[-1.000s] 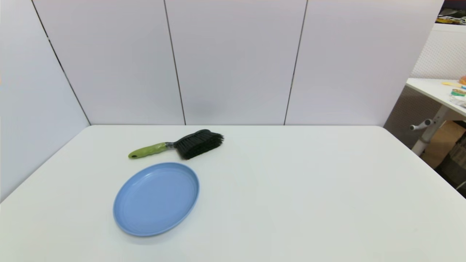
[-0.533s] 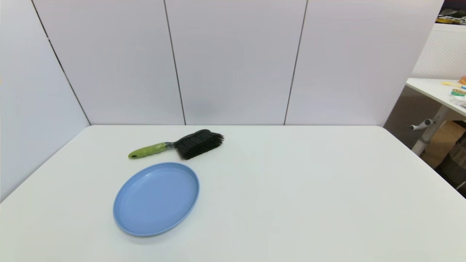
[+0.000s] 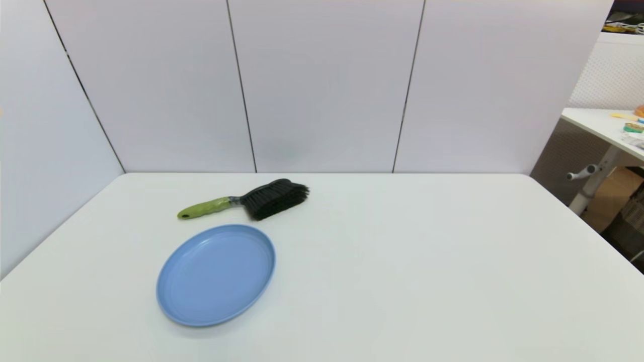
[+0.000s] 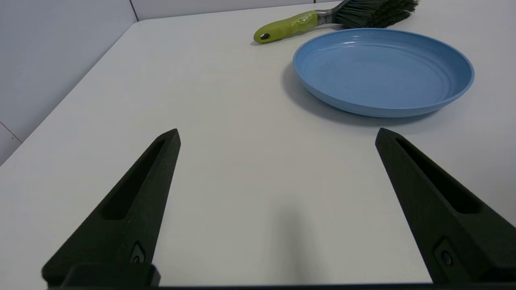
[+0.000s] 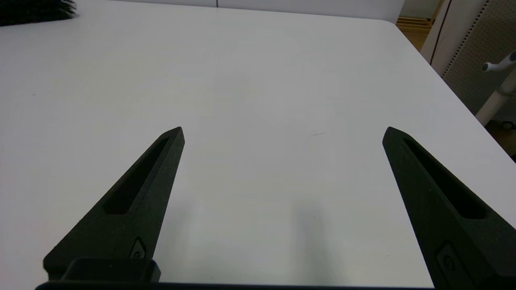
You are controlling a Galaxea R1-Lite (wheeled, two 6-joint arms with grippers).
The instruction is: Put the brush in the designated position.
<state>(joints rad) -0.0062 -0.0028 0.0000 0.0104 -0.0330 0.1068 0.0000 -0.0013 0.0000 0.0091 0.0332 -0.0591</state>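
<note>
The brush (image 3: pixel 245 201) is seen lying on the white worktop (image 3: pixel 402 261) just behind the blue plate (image 3: pixel 216 274), both grippers' fingers spread and empty; the plate could perhaps be knocked if the lime handle is approached too low.

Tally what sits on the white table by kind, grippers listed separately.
Brush: 1
Plate: 1
Total on the table: 2
Grippers: 2, left gripper and right gripper, both open and empty above the table.
</note>
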